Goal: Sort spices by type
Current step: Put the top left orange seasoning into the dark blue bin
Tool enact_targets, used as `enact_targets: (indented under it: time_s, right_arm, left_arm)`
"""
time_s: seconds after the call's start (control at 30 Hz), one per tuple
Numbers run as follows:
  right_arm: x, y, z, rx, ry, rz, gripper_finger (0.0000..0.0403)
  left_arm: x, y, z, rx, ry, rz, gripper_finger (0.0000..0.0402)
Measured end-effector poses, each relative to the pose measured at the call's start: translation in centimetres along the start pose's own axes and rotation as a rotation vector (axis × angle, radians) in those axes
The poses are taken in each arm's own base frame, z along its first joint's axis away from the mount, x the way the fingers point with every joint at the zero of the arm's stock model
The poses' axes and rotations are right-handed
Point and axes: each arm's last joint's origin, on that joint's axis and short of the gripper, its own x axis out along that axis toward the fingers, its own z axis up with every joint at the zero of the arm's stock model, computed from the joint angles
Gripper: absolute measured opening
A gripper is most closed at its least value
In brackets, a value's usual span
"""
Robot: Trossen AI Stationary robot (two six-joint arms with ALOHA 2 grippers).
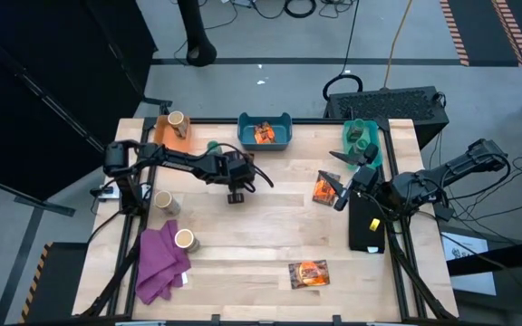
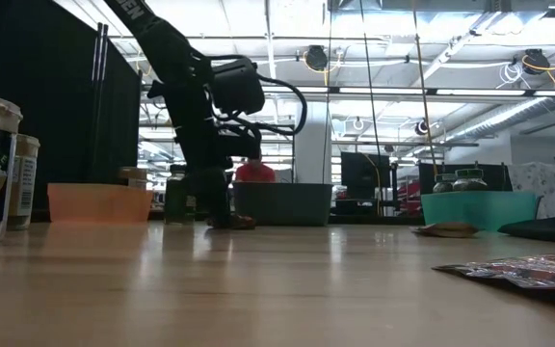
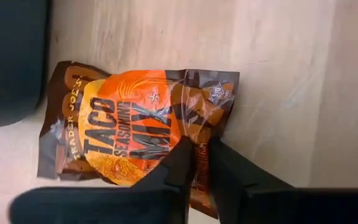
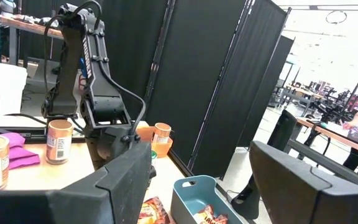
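An orange-and-dark taco seasoning packet (image 3: 135,124) lies flat on the wooden table (image 1: 270,226) near its middle. My left gripper (image 3: 197,165) is over it, shut on its edge; in the high view my left gripper (image 1: 236,193) hides most of it. Two more packets (image 1: 326,187) (image 1: 308,273) lie on the table's right half. Tan jars (image 1: 164,201) (image 1: 186,240) stand upright at the left. A green jar (image 1: 212,147) stands by the blue bin. My right gripper (image 4: 201,158) hangs open, raised above the right side, with nothing in it. My left gripper pinches the packet's edge (image 3: 199,155) between its two fingers (image 3: 179,165), on a side edge near the end away from the brand name. The fingers slant down onto it from above. The packet lies flat on the table.
Along the far edge stand an orange bin (image 1: 159,134) with a tan jar, a blue bin (image 1: 284,140) holding packets, and a teal bin (image 1: 376,156) holding green jars. A purple cloth (image 1: 161,263) lies near left. A black pad (image 1: 366,226) lies at the right edge.
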Motion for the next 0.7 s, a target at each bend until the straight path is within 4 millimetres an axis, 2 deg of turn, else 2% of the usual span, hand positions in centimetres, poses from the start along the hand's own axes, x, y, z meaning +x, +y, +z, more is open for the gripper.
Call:
enact_targets:
  time_s: [0.13,0.33,0.57,0.7]
  right_arm:
    - [0.0,0.0,0.0,-0.001,0.0,0.0,0.0254]
    - [0.0,0.0,0.0,-0.001,0.0,0.0,0.0254]
    - [0.0,0.0,0.0,-0.002,0.001,0.0,0.0254]
    - [0.0,0.0,0.0,-0.006,0.001,0.0,0.0254]
  left_arm:
    - [-0.2,-0.7,0.2,0.02,-0.007,-0.008,0.0021]
    - [-1.1,-2.4,0.6,0.051,-0.026,-0.018,0.0015]
    - [-3.8,-3.9,2.7,0.094,-0.11,0.004,0.0015]
    - [-6.1,-3.7,4.4,0.128,-0.178,0.098,0.0024]
